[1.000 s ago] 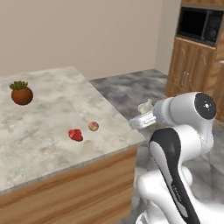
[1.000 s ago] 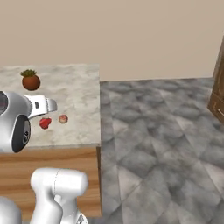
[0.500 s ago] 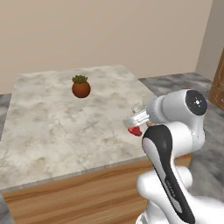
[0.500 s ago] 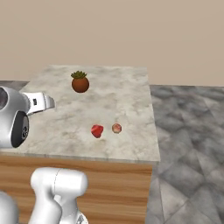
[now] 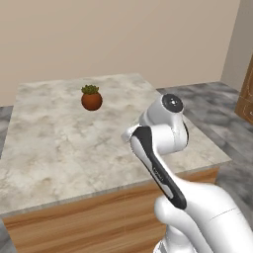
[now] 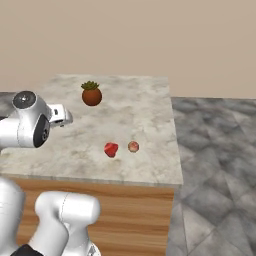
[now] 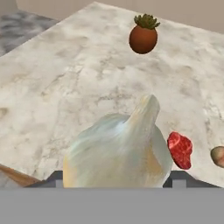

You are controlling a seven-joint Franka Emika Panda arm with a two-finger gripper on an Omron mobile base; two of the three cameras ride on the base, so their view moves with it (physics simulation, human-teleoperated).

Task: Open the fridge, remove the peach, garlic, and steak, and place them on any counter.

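In the hand view my gripper (image 7: pixel 116 178) is shut on the garlic (image 7: pixel 118 146), a pale whitish bulb held above the counter (image 7: pixel 65 87), with a dark fingertip showing on each side of it. On the marble top just beyond the bulb lies the red steak (image 7: pixel 180 150), and the peach (image 7: pixel 218 156) sits beside it at the frame's edge. The right base view shows the steak (image 6: pixel 111 149) and the peach (image 6: pixel 133 146) side by side near the counter's front edge (image 6: pixel 100 177), with my gripper (image 6: pixel 66 117) hovering to their left. The fridge is out of view.
A red-brown round pot with a green plant (image 6: pixel 91 94) stands toward the back of the counter (image 5: pixel 54 143), also visible as the pot (image 5: pixel 91 98) and the pot (image 7: pixel 143 36). Grey tiled floor (image 6: pixel 215 150) runs to the right of the counter. A wooden cabinet edge (image 5: pixel 247 99) is at far right.
Both base views have swung round with the base, so the counter now sits squarely ahead. The garlic stays held; steak and peach lie unmoved on the counter.
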